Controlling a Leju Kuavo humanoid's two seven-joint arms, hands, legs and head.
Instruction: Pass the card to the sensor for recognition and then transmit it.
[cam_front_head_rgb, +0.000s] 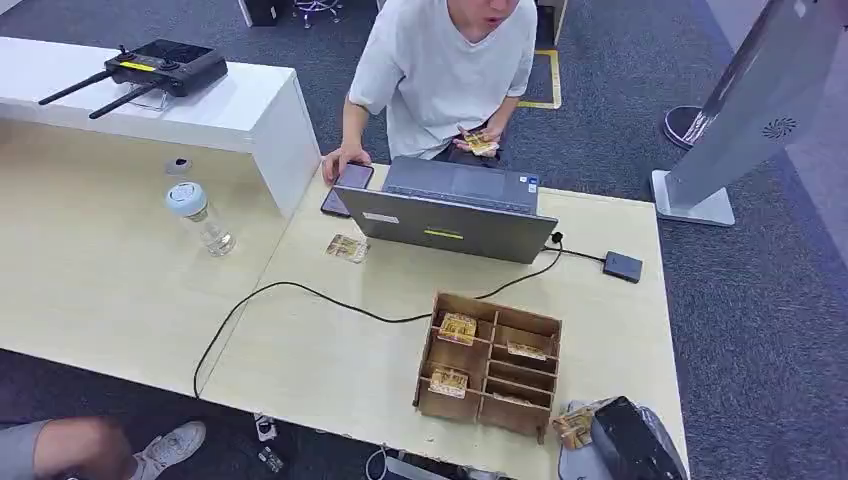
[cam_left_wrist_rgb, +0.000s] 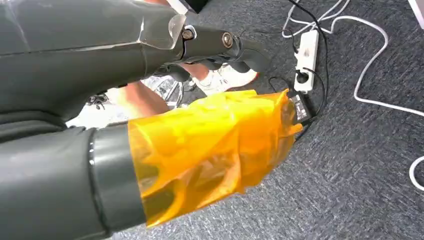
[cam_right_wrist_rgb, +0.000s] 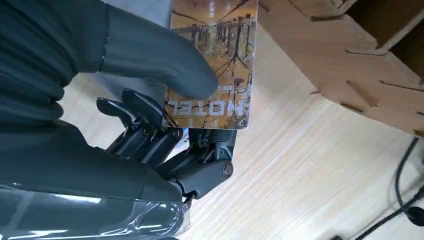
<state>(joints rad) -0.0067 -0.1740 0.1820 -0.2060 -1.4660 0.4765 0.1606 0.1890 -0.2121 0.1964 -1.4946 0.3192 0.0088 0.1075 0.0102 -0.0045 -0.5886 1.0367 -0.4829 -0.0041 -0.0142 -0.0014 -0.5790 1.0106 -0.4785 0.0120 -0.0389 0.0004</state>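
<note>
Bench (cam_front_head_rgb: 330, 370): pale wood. Laptop (cam_front_head_rgb: 450, 210): at 12 o'clock. Wooden organiser (cam_front_head_rgb: 490, 365): centre. Right robot hand (cam_right_wrist_rgb: 165, 110): at 5 o'clock, we found it gripping the card (cam_right_wrist_rgb: 215, 65) beside the organiser. Left robot hand (cam_left_wrist_rgb: 200, 145): above carpet; we couldn't tell its state.

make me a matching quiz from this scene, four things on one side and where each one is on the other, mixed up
Things:
1. water bottle
2. remote controller
3. hotel card
4. small black box on a cable

Places:
A. on the raised white counter
B. pinched in the robot's right hand
C. on the table to the right of the laptop
D. standing on the light table left of the laptop

Pairs: 1-D, 2-A, 3-B, 4-C
</note>
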